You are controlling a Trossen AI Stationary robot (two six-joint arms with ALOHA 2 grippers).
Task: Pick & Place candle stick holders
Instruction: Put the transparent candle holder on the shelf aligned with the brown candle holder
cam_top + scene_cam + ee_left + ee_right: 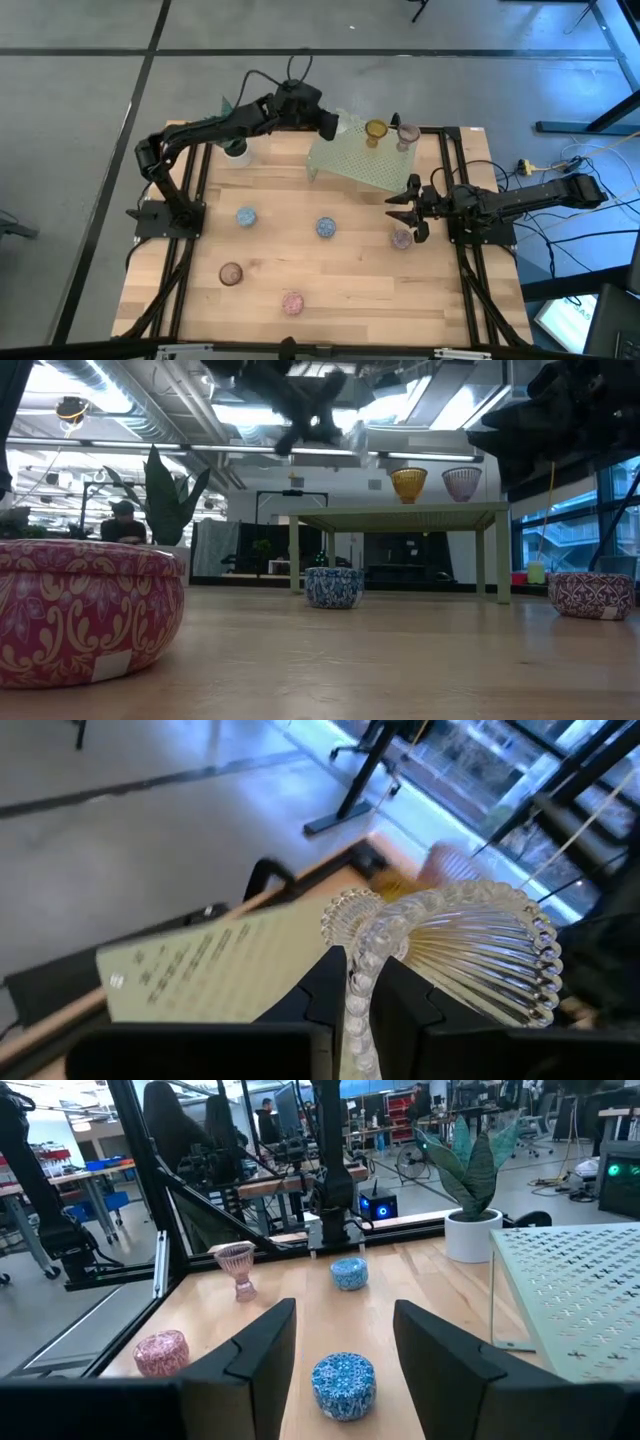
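Observation:
My left gripper (pixel 335 125) is shut on a clear ribbed glass candle stick holder (pixel 470 960), which hangs over the far left corner of the green perforated rack (pixel 365 160). An amber holder (pixel 375 130) and a pale pink one (pixel 407 132) stand on the rack's far edge. Two blue holders (pixel 246 216) (pixel 325 228), a purple one (pixel 402 238), a brownish one (pixel 231 273) and a pink one (pixel 292 302) rest on the wooden table. My right gripper (pixel 405 205) hovers open by the rack's near right corner, touching nothing. My left gripper pinches the clear holder's beaded rim (pixel 356 982) between its two fingers, one finger (pixel 320 1005) on each side of the glass wall. The fingers slant slightly downward from the table's left. The holder is tipped on its side and lifted clear of rack and table.
A white pot with a green plant (pixel 237 150) stands at the far left beside the left arm. Black rails (pixel 180 250) run along both table sides. In the right wrist view a blue holder (pixel 343 1385) lies just beyond the open fingers.

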